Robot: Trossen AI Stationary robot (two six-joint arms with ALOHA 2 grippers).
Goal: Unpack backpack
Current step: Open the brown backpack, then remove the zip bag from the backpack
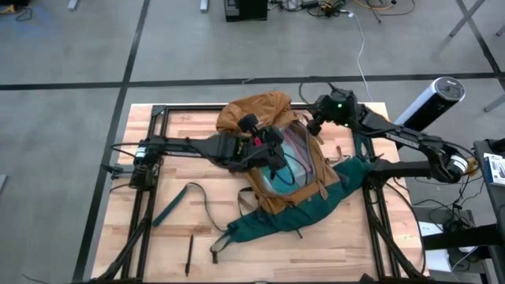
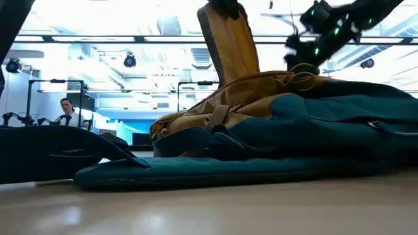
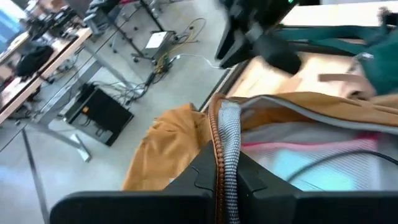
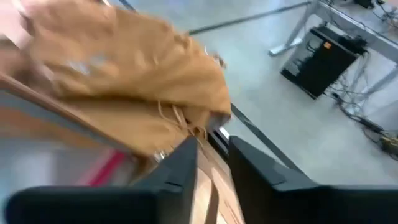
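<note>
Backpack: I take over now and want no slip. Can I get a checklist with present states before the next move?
1. Left gripper shut on the backpack opening edge: ok.
2. Edge lifted, lining showing: ok.
3. Right gripper holding the flap: not ok, fingers apart, fabric beside them.
4. Pouch visible inside: ok.
5. Pouch free to pull out: cannot tell.
6. Straps clear of the arms: ok.
</note>
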